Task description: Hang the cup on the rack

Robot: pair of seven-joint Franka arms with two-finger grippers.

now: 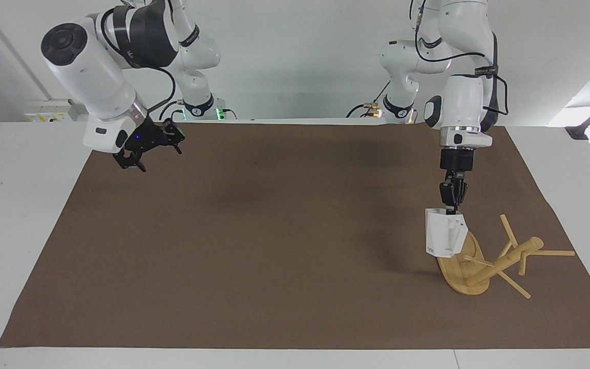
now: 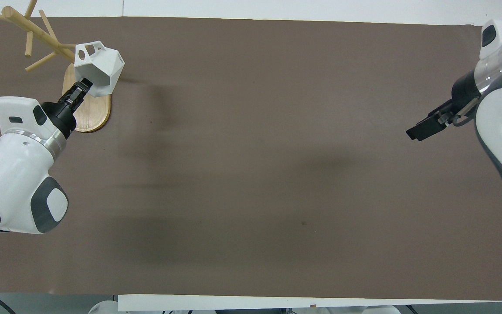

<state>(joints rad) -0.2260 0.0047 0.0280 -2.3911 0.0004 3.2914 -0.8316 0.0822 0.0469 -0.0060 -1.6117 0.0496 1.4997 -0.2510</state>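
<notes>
We grip the cup [image 1: 445,234] by its rim in our left gripper [image 1: 452,204], hanging over the rack [image 1: 484,261] base; its handle seems to face the pegs toward our left arm's end. Our right gripper [image 1: 144,148], apparently open, is moving near the right arm's end

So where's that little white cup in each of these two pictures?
Facing view: the cup hangs from the left gripper, over the rack base, at the lower right.
Overhead view: the cup is at the upper left, the left gripper gripping its rim.
Shared landmark: the rack.
</notes>
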